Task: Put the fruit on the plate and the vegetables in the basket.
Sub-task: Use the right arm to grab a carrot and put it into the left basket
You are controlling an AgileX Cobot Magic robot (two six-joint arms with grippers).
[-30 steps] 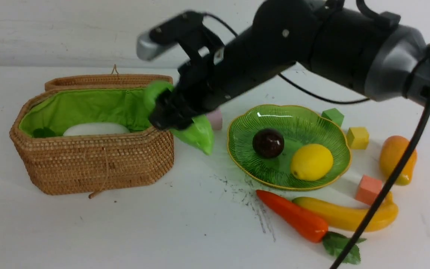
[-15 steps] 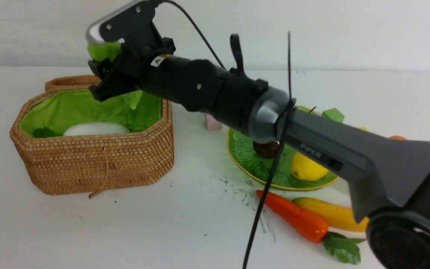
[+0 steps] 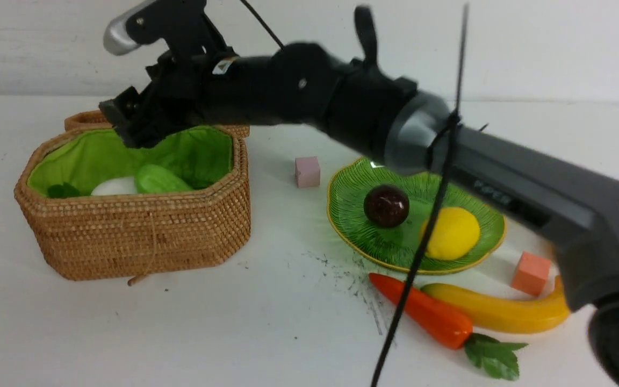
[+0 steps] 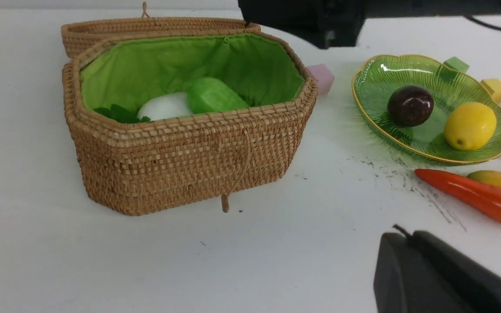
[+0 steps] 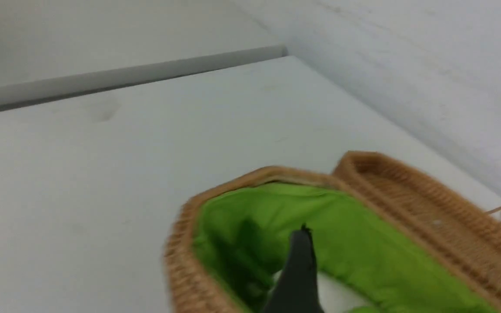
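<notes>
The wicker basket [image 3: 137, 236] stands open at the left, lid folded back. Inside lie the white radish [image 3: 112, 187] and the light green gourd [image 3: 159, 180] side by side. My right gripper [image 3: 127, 126] hovers just above the basket's opening, open and empty; in its wrist view the fingers [image 5: 300, 265] stand wide over the green lining. The green plate [image 3: 358, 226] holds the purple fruit [image 3: 386, 205] and the lemon [image 3: 454, 232]. The carrot [image 3: 427, 314] and banana [image 3: 503, 312] lie in front of the plate. My left gripper [image 4: 400, 237] is shut, high over bare table.
A pink cube [image 3: 308, 171] sits between basket and plate, and an orange-pink cube [image 3: 531, 273] sits right of the plate. Green [image 4: 456, 64] and yellow [image 4: 494, 87] cubes lie behind the plate. The right arm and its cable span the scene above the plate.
My right arm carried the gourd from beside the basket up over it and opened. The gourd now lies inside next to the radish.
</notes>
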